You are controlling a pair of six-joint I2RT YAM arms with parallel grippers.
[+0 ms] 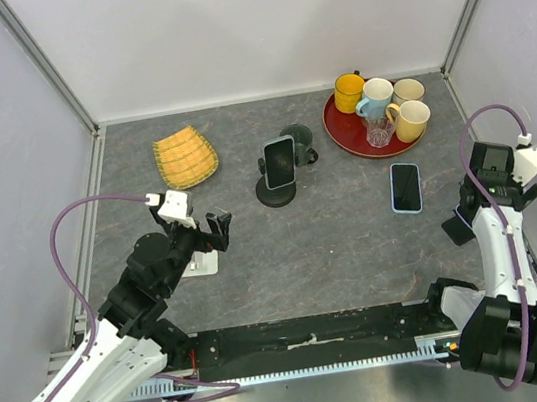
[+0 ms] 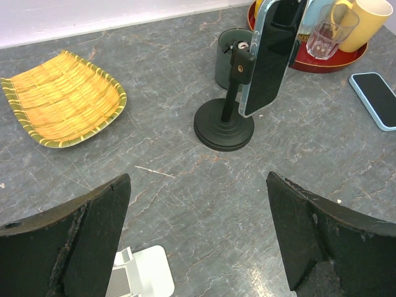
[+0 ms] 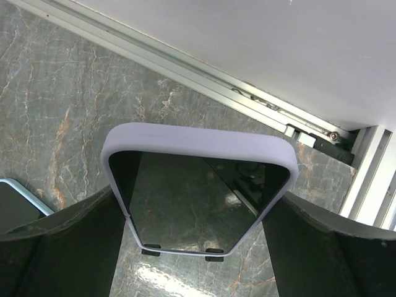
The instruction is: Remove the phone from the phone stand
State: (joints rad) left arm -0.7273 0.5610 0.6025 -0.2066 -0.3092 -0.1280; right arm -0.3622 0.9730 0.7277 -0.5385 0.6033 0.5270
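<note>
The left fingers [image 2: 93,229] stand wide apart, aimed at the phone [image 2: 272,55], which is held near upright in the black stand [image 2: 224,127] at mid-bench, while the right fingers [image 3: 62,235] look clamped on a lavender-cased phone [image 3: 198,185] near the right wall. A good grasp would close across the phone's long edges and draw upward, since the stand's base may tip or slide. Open bench [image 2: 185,192] lies ahead; a dark cup [image 2: 226,55] and red tray [image 2: 322,64] crowd behind, a blue-cased phone [image 2: 376,99] lies alongside, and a white stand [image 2: 145,272] sits beneath the fingers.
</note>
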